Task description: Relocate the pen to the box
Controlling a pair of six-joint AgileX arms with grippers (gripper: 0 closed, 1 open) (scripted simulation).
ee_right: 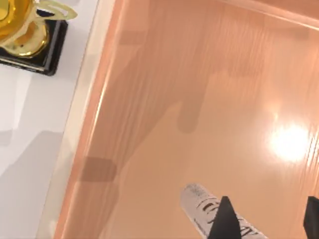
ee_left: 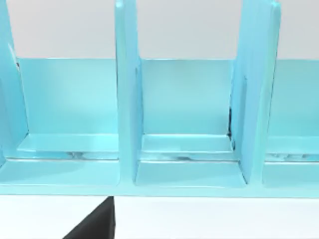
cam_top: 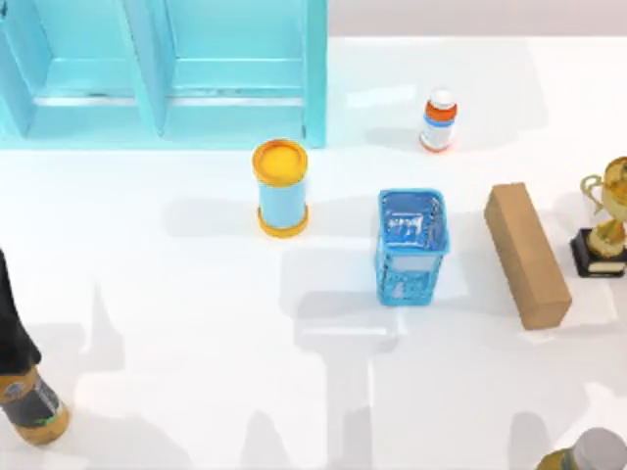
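- My right gripper [ee_right: 267,224] hangs before the brown box [ee_right: 199,99], fingertips [ee_right: 224,219] standing well apart.
- The pen [ee_right: 199,201], a grey end with dark marks, slants past one fingertip. I cannot tell whether that fingertip touches it.
- I judge this the delivery step. Next, the pen must come to rest squarely on the box, away from its edge.
- A gold trophy [ee_right: 25,30] stands just beside the box.
- My left arm [cam_top: 24,392] sits parked at the table's near left edge.
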